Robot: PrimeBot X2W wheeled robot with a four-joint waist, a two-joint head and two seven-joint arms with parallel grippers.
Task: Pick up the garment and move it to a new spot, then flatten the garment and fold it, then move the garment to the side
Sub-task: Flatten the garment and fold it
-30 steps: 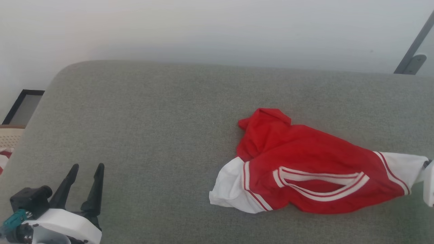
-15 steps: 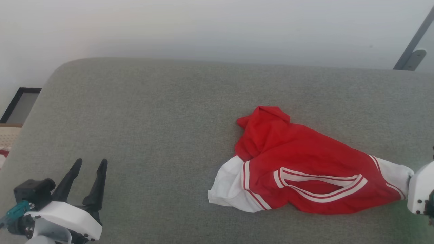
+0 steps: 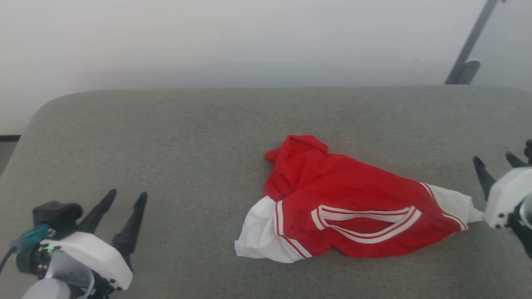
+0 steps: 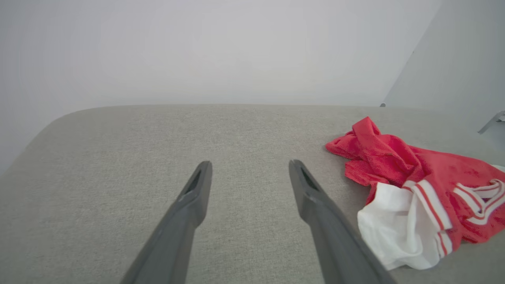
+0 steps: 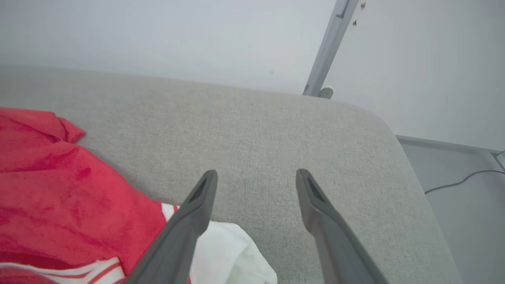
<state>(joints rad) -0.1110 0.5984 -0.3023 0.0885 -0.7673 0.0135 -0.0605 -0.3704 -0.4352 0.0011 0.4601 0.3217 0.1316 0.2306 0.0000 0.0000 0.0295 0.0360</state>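
The garment [image 3: 349, 216] lay crumpled on the grey upholstered surface [image 3: 166, 137], right of centre in the head view, with its striped collar [image 3: 365, 220] facing up and one white sleeve end [image 3: 451, 201] drawn out toward your right side. You should have judged it light, limp and without any stiffness. It would sag and bunch from whatever point you lifted, drag on the textured cover rather than slide, and come to no harm from a firm pinch. The better holds appeared to be the trimmed edges, at the cuffs, the shoulders or the collar band, where doubled cloth gives the fingers something to bite. A pinch in the loose red middle would likely have gathered only a fold. Your right gripper [image 3: 492, 157] stood with its two fingers spread wide and nothing between them. The drawn-out sleeve end lay just beside its white housing, and in the right wrist view it passed behind one finger, though contact could not be told. Your left gripper [image 3: 128, 193] hung over bare upholstery well apart from the garment, its fingers equally wide and holding nothing.
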